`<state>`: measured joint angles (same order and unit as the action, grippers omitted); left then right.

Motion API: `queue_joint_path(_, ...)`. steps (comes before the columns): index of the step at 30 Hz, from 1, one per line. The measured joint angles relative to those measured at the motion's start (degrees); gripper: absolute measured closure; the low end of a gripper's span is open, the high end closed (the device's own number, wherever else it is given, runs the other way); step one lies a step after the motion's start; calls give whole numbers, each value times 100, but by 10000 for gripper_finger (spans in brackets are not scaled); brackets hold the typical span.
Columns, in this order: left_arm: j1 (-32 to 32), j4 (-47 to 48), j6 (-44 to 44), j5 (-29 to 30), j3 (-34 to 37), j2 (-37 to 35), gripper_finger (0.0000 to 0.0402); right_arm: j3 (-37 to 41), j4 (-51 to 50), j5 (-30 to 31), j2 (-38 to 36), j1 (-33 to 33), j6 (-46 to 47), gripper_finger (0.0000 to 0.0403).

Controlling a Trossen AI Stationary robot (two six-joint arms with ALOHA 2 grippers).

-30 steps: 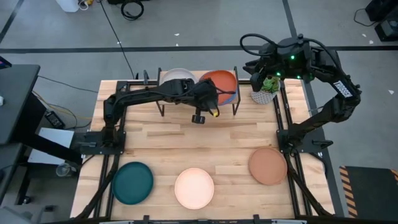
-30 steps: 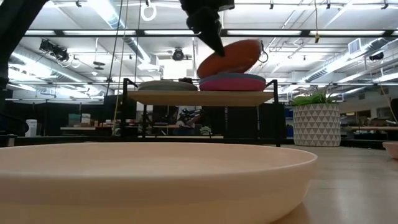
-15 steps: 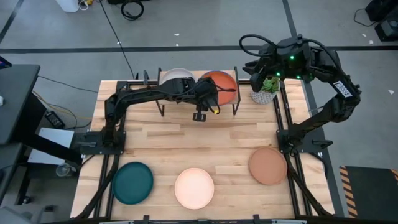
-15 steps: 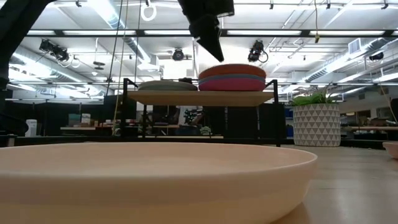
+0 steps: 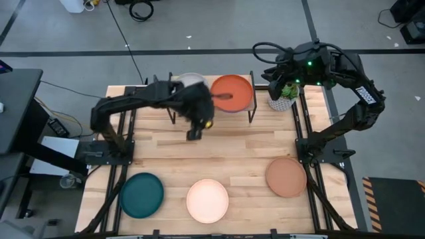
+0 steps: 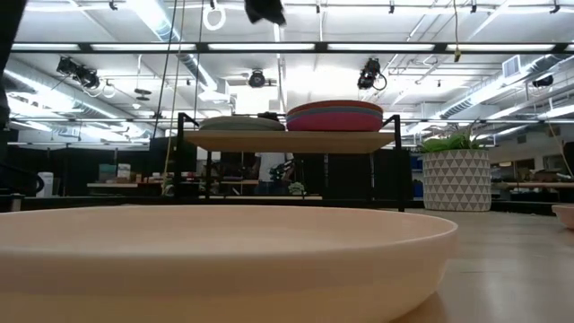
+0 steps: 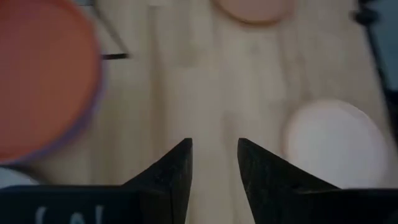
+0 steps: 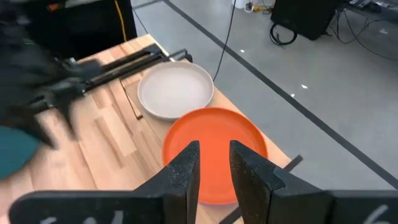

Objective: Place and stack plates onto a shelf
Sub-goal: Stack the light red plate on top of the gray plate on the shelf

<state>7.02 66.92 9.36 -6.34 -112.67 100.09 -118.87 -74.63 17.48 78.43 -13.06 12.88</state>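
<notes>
The orange plate [image 5: 231, 93] lies flat on top of a blue plate stacked on a magenta plate [image 6: 334, 120] on the right half of the shelf [image 6: 287, 141]. A grey plate [image 8: 176, 90] rests on the shelf's left half. My left gripper [image 5: 202, 126] hangs open in the air near the shelf's front, touching nothing; its fingers [image 7: 177, 168] have bare table between them. My right gripper [image 8: 213, 167] waits open high above the shelf's far right end, with nothing between its fingers. On the table's near side lie a dark teal plate [image 5: 141, 194], a cream plate [image 5: 207, 200] and a tan-brown plate [image 5: 286, 176].
A potted plant [image 5: 281, 96] in a white patterned pot stands on the table right of the shelf, under my right arm. Bare wooden table [image 5: 219, 156] stretches between the shelf and the three near plates. Black frame rails run along both table sides.
My left gripper has opened and let go of the orange plate, which has dropped from a tilt to lie flat on the stack. The gripper has then drawn back from the shelf toward the table's left and near edge, rising and turning.
</notes>
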Motion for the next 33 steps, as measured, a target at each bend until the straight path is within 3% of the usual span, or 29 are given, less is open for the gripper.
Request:
queue_joint_path(7, -791, -636, -493, -150, 1796, -1161, 265, 346, -1, -13, -7, 0, -100, 309)
queue_joint_path(16, -1864, -2179, -2759, -170, 3948, -2189, 265, 843, 354, -60, 25, -2, -256, 309)
queue_joint_path(23, -2314, -2944, -4585, -146, 4783, -1858, 265, 1059, 876, -82, 30, 0, -406, 309)
queue_joint_path(28, -2553, -3119, -5100, -151, 4859, -1340, 265, 1088, 1069, -84, 31, -17, -551, 309)
queue_joint_path(33, -2736, -4092, -5895, -105, 4855, -726, 265, 1086, 1210, -223, 20, -17, -747, 309)
